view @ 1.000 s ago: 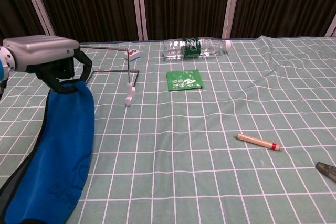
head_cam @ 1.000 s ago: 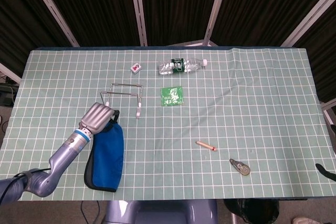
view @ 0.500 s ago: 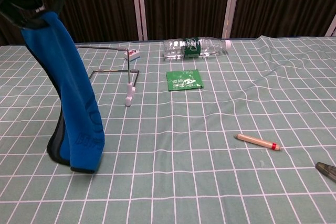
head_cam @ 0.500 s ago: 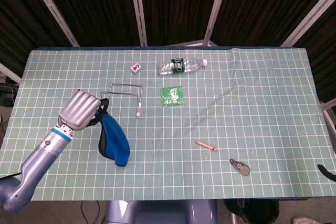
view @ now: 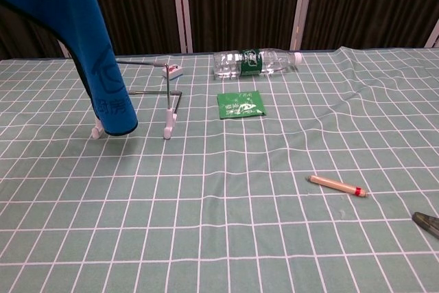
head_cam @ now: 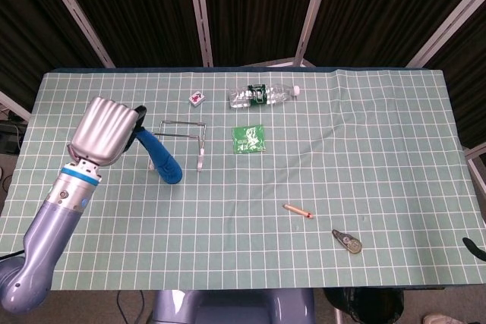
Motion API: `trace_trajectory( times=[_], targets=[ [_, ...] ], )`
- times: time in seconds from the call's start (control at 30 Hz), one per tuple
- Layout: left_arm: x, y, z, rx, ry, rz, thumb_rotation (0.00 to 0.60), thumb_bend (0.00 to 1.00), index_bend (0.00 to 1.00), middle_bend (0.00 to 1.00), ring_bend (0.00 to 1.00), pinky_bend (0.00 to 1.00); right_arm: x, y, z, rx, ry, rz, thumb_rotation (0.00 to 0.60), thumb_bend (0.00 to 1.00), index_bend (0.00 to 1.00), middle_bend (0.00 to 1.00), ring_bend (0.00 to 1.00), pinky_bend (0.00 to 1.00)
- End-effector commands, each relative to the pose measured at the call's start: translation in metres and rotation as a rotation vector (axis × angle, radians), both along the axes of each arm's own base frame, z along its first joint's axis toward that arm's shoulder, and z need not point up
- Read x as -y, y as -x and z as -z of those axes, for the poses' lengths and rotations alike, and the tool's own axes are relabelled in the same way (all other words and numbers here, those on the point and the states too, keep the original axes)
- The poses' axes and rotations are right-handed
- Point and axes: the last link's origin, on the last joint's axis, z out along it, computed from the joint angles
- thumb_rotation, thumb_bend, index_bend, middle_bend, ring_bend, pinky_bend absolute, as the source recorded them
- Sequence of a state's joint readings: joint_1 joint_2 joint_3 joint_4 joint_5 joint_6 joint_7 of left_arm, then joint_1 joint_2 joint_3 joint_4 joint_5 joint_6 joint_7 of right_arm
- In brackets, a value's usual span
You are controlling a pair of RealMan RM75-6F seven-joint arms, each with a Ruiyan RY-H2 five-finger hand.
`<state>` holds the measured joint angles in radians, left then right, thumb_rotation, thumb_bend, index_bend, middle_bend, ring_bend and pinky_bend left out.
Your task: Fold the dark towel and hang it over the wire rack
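My left hand (head_cam: 106,130) grips the upper end of the folded dark blue towel (head_cam: 162,158) and holds it in the air. The towel (view: 75,32) hangs down long and narrow, its lower end in front of the wire rack's left part and level with the rack's feet in the chest view. The rack (view: 154,94) stands on white feet on the checked cloth, bare. The hand itself is above the chest view's top edge. Only a fingertip of the right hand shows, at the head view's right edge.
A clear plastic bottle (head_cam: 262,95) lies behind the rack, with a small red-and-white box (head_cam: 197,97) to its left. A green packet (head_cam: 248,138) lies right of the rack. A pencil (head_cam: 298,210) and a correction-tape dispenser (head_cam: 347,241) lie near the front right.
The left hand has risen and moved back toward the rack, lifting the towel fully off the table so that it now hangs in front of the rack.
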<state>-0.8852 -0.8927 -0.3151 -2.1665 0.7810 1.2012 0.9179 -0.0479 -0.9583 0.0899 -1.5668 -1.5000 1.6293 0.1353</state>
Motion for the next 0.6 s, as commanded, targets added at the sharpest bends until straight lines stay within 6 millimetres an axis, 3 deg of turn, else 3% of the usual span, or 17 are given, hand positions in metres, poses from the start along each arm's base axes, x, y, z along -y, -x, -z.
trace_trajectory(
  times=[0.03, 0.37, 0.6],
  targets=[
    [-0.022, -0.014, 0.002, -0.061, -0.034, 0.035, 0.6, 0.81, 0.89, 1.0, 0.98, 1.0, 0.0, 0.001, 0.0, 0.0, 0.0, 0.003, 0.6, 0.0, 0.0, 0.0, 0.0, 0.0],
    [-0.064, -0.007, 0.024, -0.129, 0.017, 0.079, 0.6, 0.81, 0.89, 1.0, 0.97, 1.0, 0.004, 0.002, 0.003, -0.007, -0.005, 0.019, 0.6, 0.0, 0.0, 0.0, 0.0, 0.0],
    [-0.078, 0.001, 0.042, -0.107, 0.079, 0.085, 0.6, 0.81, 0.89, 1.0, 0.96, 1.0, 0.006, 0.004, 0.004, -0.013, -0.009, 0.033, 0.6, 0.0, 0.0, 0.0, 0.0, 0.0]
  ],
)
